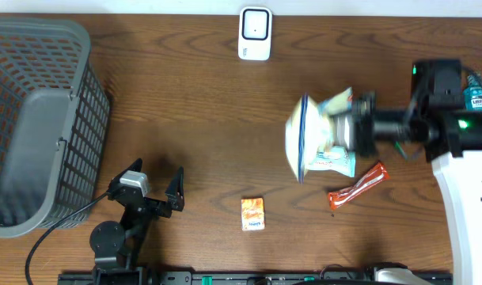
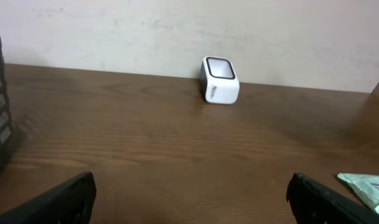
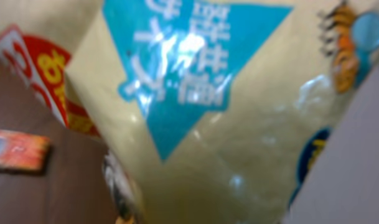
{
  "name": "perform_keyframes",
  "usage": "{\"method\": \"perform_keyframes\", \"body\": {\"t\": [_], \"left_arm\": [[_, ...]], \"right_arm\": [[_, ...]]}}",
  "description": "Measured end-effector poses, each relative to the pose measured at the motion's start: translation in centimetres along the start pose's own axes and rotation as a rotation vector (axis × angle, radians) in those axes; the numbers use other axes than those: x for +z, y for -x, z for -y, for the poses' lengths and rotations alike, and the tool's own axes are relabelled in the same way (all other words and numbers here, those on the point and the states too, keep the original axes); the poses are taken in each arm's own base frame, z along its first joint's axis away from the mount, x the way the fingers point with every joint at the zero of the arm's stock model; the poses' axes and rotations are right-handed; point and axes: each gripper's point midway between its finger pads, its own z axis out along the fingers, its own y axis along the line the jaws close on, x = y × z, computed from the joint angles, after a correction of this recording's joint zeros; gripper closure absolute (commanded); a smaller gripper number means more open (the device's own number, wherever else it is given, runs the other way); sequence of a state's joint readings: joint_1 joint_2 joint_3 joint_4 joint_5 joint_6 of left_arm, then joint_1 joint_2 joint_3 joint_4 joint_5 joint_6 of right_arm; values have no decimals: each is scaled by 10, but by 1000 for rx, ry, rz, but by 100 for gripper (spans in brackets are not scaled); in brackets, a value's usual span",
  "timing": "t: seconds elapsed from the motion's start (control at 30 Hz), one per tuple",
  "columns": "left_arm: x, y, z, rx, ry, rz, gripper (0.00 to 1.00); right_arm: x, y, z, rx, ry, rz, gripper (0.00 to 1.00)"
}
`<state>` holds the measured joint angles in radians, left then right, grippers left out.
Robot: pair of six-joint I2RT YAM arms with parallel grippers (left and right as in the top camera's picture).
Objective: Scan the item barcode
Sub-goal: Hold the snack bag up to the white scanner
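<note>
While right claw [image 1: 353, 127] is clamping snack bag [image 1: 320, 134] mid-tabletop, right of centre, bag is likely being turned toward scanner [image 1: 255, 33], well apart at far edge; left claw [image 1: 155, 176] is idling wide open, empty.

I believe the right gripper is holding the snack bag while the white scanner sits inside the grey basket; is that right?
Not quite. The white scanner stands on the table at its far edge, outside the grey basket, as the overhead view shows. The right gripper does hold the snack bag.
</note>
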<state>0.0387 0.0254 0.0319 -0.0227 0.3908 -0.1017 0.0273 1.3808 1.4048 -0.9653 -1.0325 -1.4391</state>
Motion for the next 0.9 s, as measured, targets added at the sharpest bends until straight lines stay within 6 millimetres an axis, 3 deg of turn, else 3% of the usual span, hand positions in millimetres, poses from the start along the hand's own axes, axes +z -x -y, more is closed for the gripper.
{"method": "perform_keyframes", "body": {"t": [0.2,0.37,0.5,0.6,0.67,0.9], "left_arm": [[0,0,0,0,0,-1,2],[0,0,0,0,0,0,2],[0,0,0,0,0,0,2],[0,0,0,0,0,-1,2],[0,0,0,0,0,0,2],[0,0,0,0,0,-1,2]], "right_arm": [[27,-60,62,573,-153,-54,99],[61,-121,76,1029,-246,-140,99],[103,-158,66,1262,-306,-248,99],[128,-173,57,1360,-333,-325,99],[143,-177,64,1394,-358,-354,99],[173,-190,125,1507,-463,-364,99]]}}
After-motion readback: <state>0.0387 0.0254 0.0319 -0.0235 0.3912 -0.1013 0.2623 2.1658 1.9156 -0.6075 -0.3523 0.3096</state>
